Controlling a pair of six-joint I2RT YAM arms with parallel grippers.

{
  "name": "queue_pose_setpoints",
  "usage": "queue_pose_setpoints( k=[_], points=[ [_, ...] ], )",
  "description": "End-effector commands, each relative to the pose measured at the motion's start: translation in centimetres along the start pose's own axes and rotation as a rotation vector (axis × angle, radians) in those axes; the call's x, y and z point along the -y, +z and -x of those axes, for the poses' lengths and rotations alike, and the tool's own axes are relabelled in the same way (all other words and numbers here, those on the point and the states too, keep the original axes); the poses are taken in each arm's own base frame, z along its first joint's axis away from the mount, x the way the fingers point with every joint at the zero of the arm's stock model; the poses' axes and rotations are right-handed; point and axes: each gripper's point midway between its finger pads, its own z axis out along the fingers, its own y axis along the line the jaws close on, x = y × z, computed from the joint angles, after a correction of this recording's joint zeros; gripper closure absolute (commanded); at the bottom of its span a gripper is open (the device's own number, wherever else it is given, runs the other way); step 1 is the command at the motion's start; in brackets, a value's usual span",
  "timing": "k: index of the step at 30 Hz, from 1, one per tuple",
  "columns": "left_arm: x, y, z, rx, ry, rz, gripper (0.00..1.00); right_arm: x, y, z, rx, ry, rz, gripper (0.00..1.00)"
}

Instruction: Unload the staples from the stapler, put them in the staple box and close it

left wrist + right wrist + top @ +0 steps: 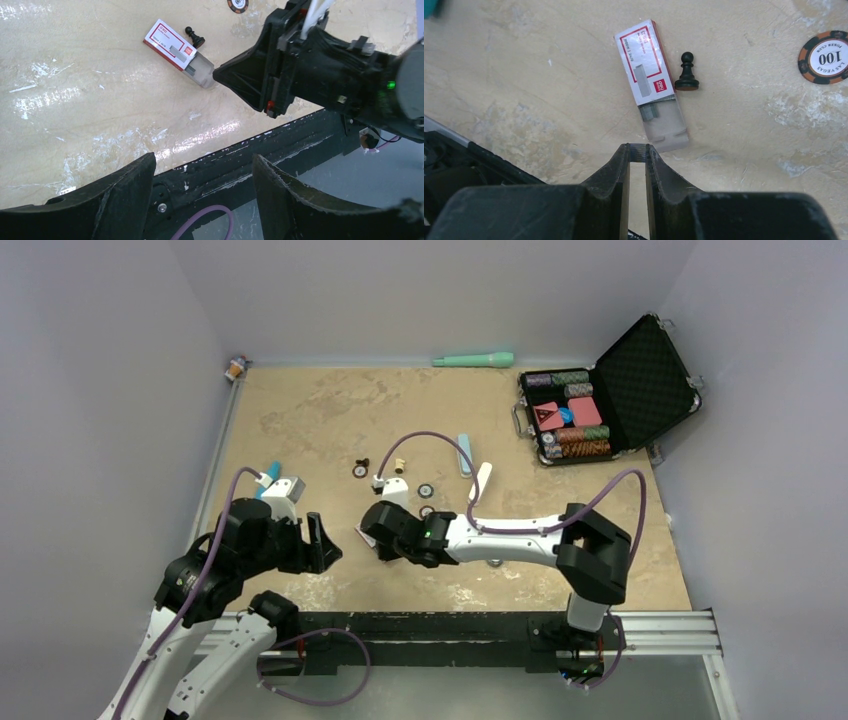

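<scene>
Hovering right claw (pixel 637 152) nearly meets staple box (pixel 644 70) edge.

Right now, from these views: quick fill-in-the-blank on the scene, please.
1. The black chess piece beside the staple box is a ____.
2. The chip reads ____.
3. The left gripper is ____, holding nothing.
4. The stapler is pale ____.
Missing: pawn; 100; open; blue.

Your arms (pixel 505 533) are white tubes with black joints, each trailing a purple cable (pixel 432 434); your right gripper (pixel 637 152) has black wedge-shaped fingers (pixel 614 170), a green light (pixel 390 85) behind.
</scene>
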Motion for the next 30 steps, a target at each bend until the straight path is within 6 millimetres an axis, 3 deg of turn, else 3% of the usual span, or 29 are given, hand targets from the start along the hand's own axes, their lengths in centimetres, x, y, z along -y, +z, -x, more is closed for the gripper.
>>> queue_pose_setpoints(
  k=[1, 11, 27, 30],
  points=[
    [0.0, 0.1, 0.7, 0.026, -0.001, 0.003, 0.26, -1.2, 0.4, 0.2, 0.01, 0.007, 0.031, 1.0],
    [0.1, 0.0, 0.7, 0.031, 0.0, -0.005, 0.26, -0.6, 2.1, -1.2, -0.024, -0.016, -0.004, 1.0],
    [0.2, -0.1, 0.7, 0.039, 0.001, -0.011, 0.26, 0.4, 3.8, -0.9, -0.007, -0.037, -0.094, 0.98],
    [0.2, -0.1, 0.7, 0.039, 0.002, -0.012, 0.26, 0.7, 4.0, -0.8, -0.005, -0.034, -0.106, 0.93]
  ],
)
